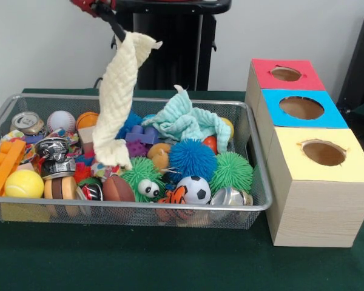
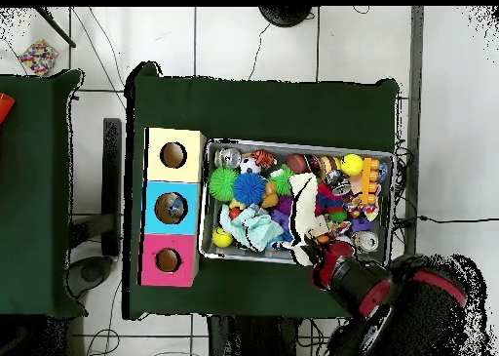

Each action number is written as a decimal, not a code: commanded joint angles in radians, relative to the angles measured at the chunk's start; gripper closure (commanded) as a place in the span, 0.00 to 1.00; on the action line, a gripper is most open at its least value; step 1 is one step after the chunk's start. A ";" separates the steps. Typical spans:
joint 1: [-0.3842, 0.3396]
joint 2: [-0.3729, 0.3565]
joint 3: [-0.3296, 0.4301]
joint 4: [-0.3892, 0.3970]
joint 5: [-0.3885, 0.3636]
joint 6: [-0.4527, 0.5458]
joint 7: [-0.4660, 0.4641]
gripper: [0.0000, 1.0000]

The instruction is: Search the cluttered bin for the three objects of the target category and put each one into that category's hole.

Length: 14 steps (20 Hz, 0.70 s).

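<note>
My gripper (image 1: 113,25) comes down at the top left of the front view and is shut on the upper end of a cream waffle cloth (image 1: 118,100). The cloth hangs lifted, and its lower end is over the toys on the left side of the wire mesh bin (image 1: 259,193). In the overhead view the gripper (image 2: 318,243) is at the bin's near edge, and the cloth (image 2: 304,200) stretches across the bin (image 2: 292,145). A teal cloth (image 1: 187,122) lies in the bin's back right. The red-topped box's hole (image 1: 286,74) is at the back right and also shows in the overhead view (image 2: 168,260).
The blue-topped box (image 1: 301,108) and the yellow-topped box (image 1: 323,153) stand in a row with the red one, right of the bin. The bin holds a blue spiky ball (image 1: 192,159), green spiky balls (image 1: 232,171), a soccer ball (image 1: 196,189), a yellow ball (image 1: 23,183), an orange brick (image 1: 4,165) and a can (image 1: 26,122).
</note>
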 commanded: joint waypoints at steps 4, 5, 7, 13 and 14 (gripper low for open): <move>0.054 -0.072 0.088 0.133 -0.031 -0.042 0.277 1.00; 0.066 -0.051 0.095 0.140 -0.028 -0.010 0.260 1.00; 0.074 -0.021 0.112 0.145 -0.002 0.043 0.232 1.00; 0.106 0.059 0.123 0.137 -0.006 0.123 0.196 1.00; 0.110 0.069 0.122 0.135 -0.009 0.131 0.196 1.00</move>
